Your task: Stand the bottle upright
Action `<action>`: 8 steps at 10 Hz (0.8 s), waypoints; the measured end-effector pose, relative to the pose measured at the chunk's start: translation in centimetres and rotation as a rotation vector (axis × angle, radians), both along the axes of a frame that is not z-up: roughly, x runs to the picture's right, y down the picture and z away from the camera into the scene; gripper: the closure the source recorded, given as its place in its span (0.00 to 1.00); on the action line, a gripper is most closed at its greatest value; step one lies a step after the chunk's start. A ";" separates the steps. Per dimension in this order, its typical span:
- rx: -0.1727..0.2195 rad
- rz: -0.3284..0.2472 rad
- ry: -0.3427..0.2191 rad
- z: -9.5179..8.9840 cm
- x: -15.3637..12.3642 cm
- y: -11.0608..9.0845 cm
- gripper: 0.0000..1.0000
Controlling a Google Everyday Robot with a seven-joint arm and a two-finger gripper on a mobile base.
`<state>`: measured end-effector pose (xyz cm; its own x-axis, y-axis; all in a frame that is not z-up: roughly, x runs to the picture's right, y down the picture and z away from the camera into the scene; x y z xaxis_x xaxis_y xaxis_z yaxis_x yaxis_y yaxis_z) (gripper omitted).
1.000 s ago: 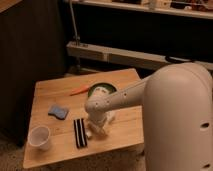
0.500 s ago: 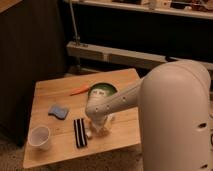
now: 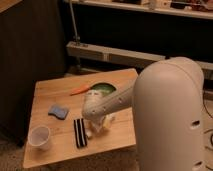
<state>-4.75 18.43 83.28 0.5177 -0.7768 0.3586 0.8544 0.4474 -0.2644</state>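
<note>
My gripper [image 3: 96, 128] is low over the front middle of the wooden table [image 3: 55, 97], at the end of my white arm [image 3: 112, 102], which reaches in from the right. A small cream-white shape, the bottle [image 3: 108, 120], shows just to the right of the gripper and touches or nearly touches it. The arm and gripper hide most of the bottle. I cannot tell whether it lies flat or stands, nor whether the gripper holds it.
A white paper cup [image 3: 40, 136] stands at the front left. A black striped block [image 3: 80, 132] lies just left of the gripper. A blue sponge [image 3: 58, 111], an orange carrot-like piece [image 3: 80, 90] and a green bowl [image 3: 103, 87] lie farther back. My bulky arm housing [image 3: 170, 115] covers the table's right side.
My arm housing has swung a little to the left and covers more of the table. The gripper stays at about the same spot by the bottle.
</note>
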 end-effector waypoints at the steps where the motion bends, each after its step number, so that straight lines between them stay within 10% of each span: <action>1: 0.013 -0.011 0.006 -0.1 0.0 0.2 0.20; 4: 0.003 -0.008 0.003 -0.1 0.1 0.6 0.30; 8: -0.160 0.062 -0.099 0.9 0.2 1.3 0.73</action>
